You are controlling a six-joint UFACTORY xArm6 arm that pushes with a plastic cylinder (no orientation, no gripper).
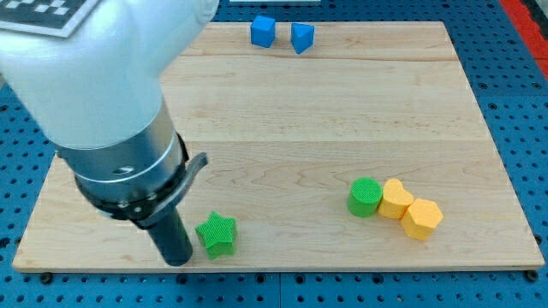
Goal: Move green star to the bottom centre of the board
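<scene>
tip (179, 259) just left of star (216, 235) | cylinder (366, 197) far right

We see a pale wood board (342, 111), grain running left-right, w/ a faint seam line across near the view's top. Under and around it sits a blue perforated surface (514, 43), rows of small holes, visible on all 4 sides. A bit of red edge (535, 10) shows at top right corner. Light is even, w/ soft shadows.
</scene>
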